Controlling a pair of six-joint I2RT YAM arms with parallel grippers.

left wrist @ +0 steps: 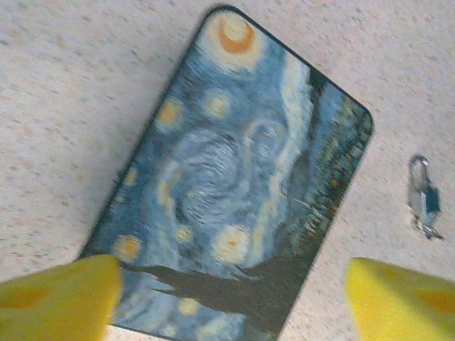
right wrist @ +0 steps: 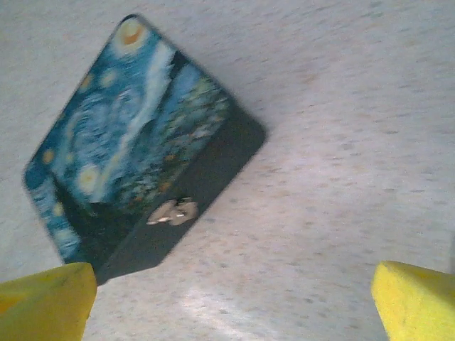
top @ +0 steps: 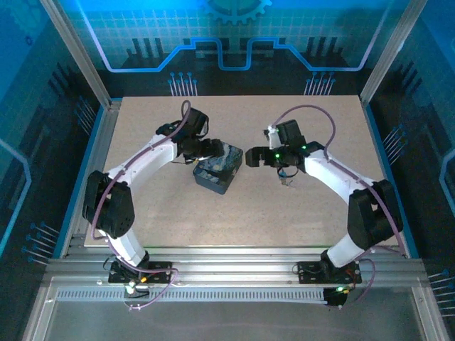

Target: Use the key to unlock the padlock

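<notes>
The table is lit brightly and evenly from above, and blue light is thrown on the walls around it. Both wrist pictures are blurred: the painted tin is smeared, and the yellow fingertips are out of focus. A soft shadow is seen beside the tin.

Bluish padlock with silvery shackle lies flat on table

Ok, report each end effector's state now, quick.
Left end effector: open, holding nothing.
Right end effector: open, holding nothing.
</notes>
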